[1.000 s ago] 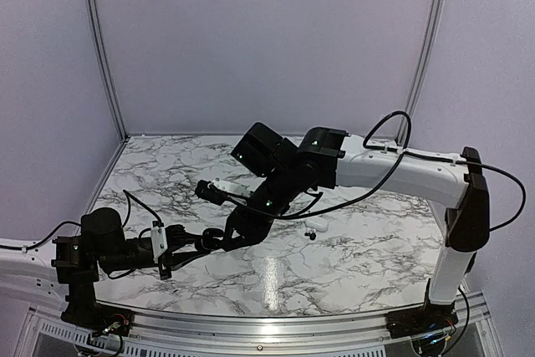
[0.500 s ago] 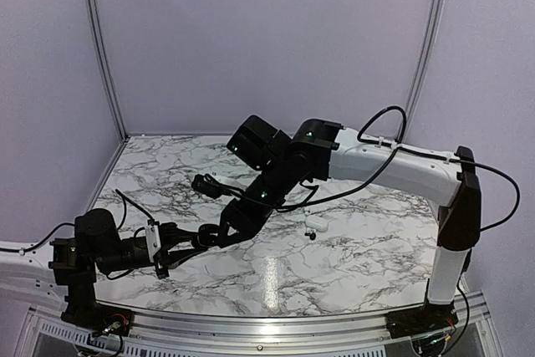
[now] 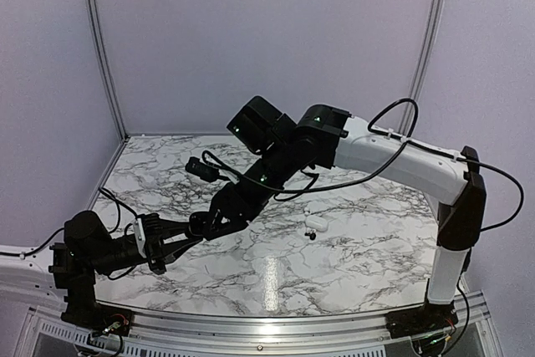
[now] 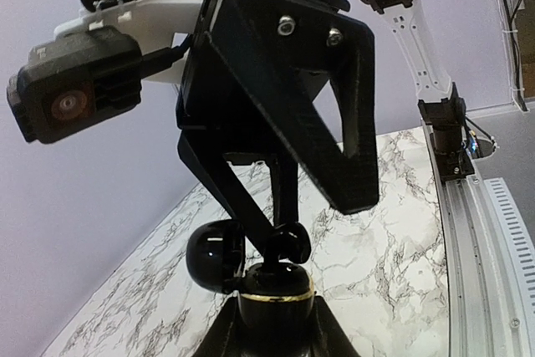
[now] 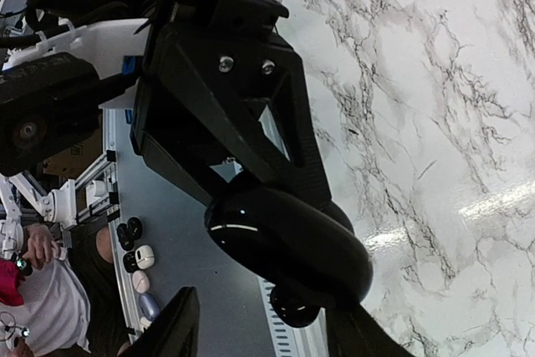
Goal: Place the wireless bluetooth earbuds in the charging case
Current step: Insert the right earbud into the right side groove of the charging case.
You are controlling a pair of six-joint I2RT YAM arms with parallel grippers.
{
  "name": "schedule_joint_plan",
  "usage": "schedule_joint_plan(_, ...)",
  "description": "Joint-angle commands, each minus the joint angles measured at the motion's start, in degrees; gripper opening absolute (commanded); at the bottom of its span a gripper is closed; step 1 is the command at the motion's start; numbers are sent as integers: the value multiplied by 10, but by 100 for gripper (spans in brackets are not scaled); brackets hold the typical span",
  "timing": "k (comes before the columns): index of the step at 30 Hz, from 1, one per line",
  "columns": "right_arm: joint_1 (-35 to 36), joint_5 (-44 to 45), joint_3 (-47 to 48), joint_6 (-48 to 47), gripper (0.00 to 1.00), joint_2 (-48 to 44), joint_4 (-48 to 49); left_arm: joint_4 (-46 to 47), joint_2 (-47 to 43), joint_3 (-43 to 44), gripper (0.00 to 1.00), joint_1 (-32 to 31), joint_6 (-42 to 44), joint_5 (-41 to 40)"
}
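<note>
Marble-pattern table (image 3: 376, 248), plain lilac walls behind, and both arms meet over its left half.

We see the left gripper (image 3: 185, 236) raised off the surface and clamped on the charging case (image 5: 288, 244), a glossy black oval with a gold ring around its mouth. In the left wrist view a rounded black lobe sits beside that ring. We read it as the lid hinged open, though that isn't certain.

The right gripper (image 5: 266, 328) is opening above the case. Its fingers stand apart and nothing is pinched between them.

As for the earbuds, one earbud (image 4: 289, 242) sits right at the case mouth under the right fingertips. We can't tell whether it is fully seated in its pocket. The second earbud (image 3: 311, 237) lies on the marble, well apart to the right of both grippers, with a larger white object just beside it.

Handling, as we judge it:
- **Buds:** They are tiny, very light, hard, smooth and rounded, so they are slippery and could squirt out of a hard pinch.
- **Grip:** We would use the fingertips only, across the widest part of the bud, with a gentle squeeze. It should go in straight and low over the pocket.
- **Case:** It is stiff and glossy. Holding it across the body below the ring seems right, because any tilt there could spill the bud.
</note>
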Motion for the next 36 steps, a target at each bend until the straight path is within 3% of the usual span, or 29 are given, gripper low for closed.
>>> schedule_joint_plan(1,0,-12,24,1,60,-9,18,63,-17,-9,0,-2,-18,12)
schedule_joint_plan(10,-4,2,-8,-28,71,-45,17,68,-21,0,0,-1,-36,27)
schedule_joint_plan(21,-2,79,-76,-159,85,-132,55,68,-18,26,0,4,-62,82)
schedule_joint_plan(27,14,130,-43,-181,88,-112,38,69,-4,41,0,4,-70,105)
schedule_joint_plan(36,26,136,-30,-176,88,-94,38,76,15,50,0,4,-77,131)
